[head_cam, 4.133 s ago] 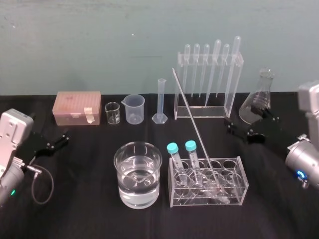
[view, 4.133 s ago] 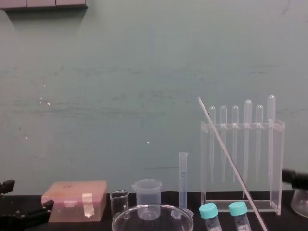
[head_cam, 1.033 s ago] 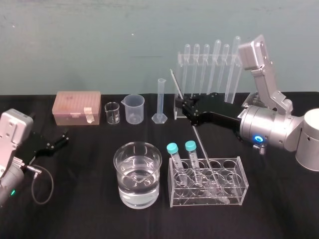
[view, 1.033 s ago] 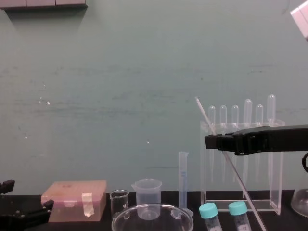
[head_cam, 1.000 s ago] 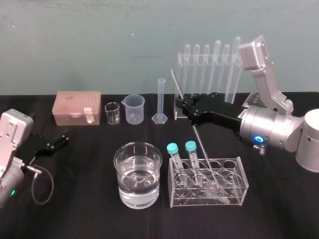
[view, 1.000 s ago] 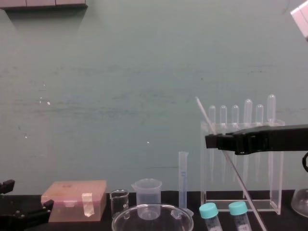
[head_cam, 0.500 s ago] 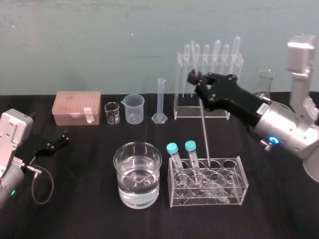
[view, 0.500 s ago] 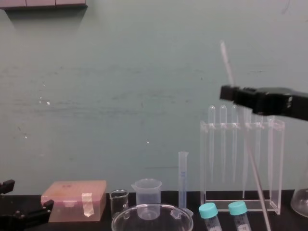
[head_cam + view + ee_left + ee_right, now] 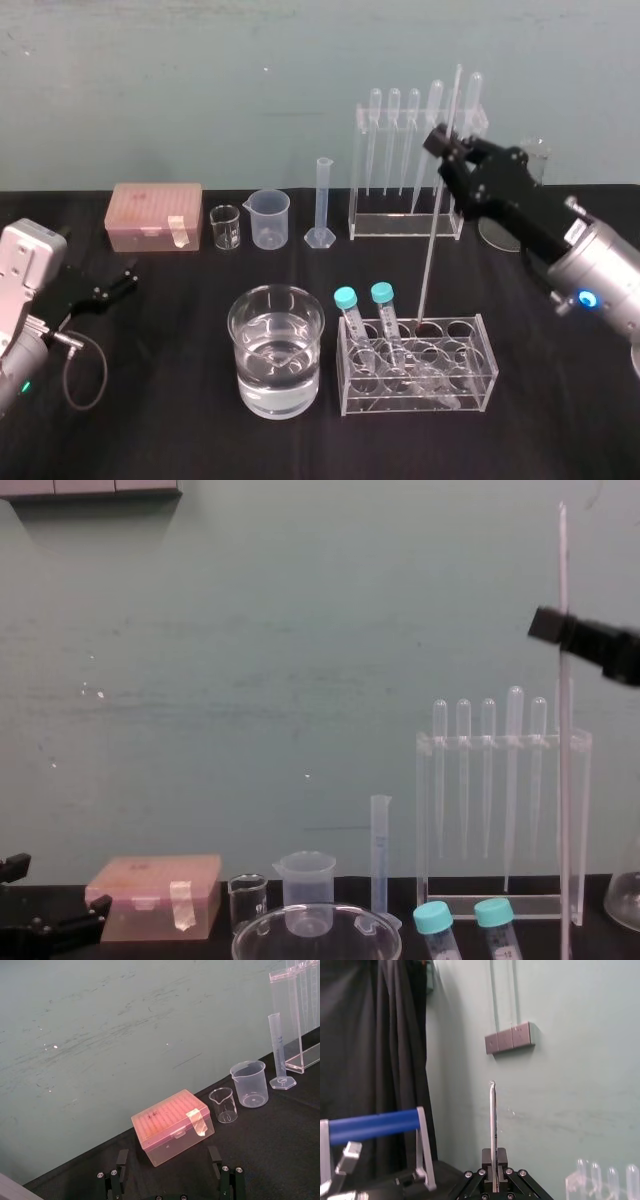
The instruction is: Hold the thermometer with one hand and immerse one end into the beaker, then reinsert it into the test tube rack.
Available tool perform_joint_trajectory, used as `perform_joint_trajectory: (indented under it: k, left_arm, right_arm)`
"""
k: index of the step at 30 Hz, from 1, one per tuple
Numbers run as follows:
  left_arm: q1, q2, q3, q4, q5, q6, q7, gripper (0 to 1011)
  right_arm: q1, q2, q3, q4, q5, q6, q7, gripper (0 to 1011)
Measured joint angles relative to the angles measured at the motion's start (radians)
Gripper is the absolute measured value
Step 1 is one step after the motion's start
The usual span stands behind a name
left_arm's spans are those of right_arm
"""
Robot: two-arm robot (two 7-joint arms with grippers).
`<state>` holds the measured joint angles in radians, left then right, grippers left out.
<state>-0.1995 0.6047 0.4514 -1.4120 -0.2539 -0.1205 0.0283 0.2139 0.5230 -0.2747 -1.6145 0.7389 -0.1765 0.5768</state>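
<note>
Over the front right of the black table [image 9: 150, 420], had the long thin whitish glass thermometer [image 9: 437, 205] pinched tight in the right black two-finger gripper [image 9: 441, 141], gripped on the rod's upper part. Reached in from the right edge, silver wrist [image 9: 600, 270] low, fingers angled up and back toward the wall. Held the rod near upright, top tipped a touch rightward from the head camera, looked dead vertical [image 9: 565, 780] from the chest one.

Caught the lower tip from the head view: right at the top of the low clear plastic test tube rack [image 9: 487, 370], just right of the two blue-capped tubes [image 9: 383, 293], well apart from the wide clear glass beaker [image 9: 232, 322] of water on the left. Couldn't tell if in a hole or just above.

Chest view lined the rod up with the right end of the tall clear acrylic pipette stand [image 9: 500, 742]. Right wrist view got the squeeze itself, rounded top end [image 9: 492, 1125] poking up past the fingers [image 9: 501, 1160].

Left gripper [image 9: 170, 1182] parked at the table's left edge, fingers spread wide.
</note>
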Motion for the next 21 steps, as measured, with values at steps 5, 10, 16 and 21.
perform_joint_trajectory:
  k: [5, 10, 16, 21]
  left_arm:
    - [0.000, 0.000, 0.000, 0.000, 0.000, 0.000, 0.000, 1008]
    - [0.000, 0.000, 0.000, 0.000, 0.000, 0.000, 0.000, 1008]
    - [0.000, 0.000, 0.000, 0.000, 0.000, 0.000, 0.000, 1008]
    - [0.000, 0.000, 0.000, 0.000, 0.000, 0.000, 0.000, 1008]
  right_arm:
    - [0.039, -0.001, 0.015, -0.012, 0.044, 0.028, 0.029, 56]
    - [0.134, 0.000, 0.017, -0.018, 0.101, 0.081, 0.060, 56]
    - [0.275, -0.033, -0.035, 0.044, 0.120, 0.106, 0.099, 56]
    - [0.360, -0.096, -0.116, 0.115, 0.122, 0.102, 0.154, 56]
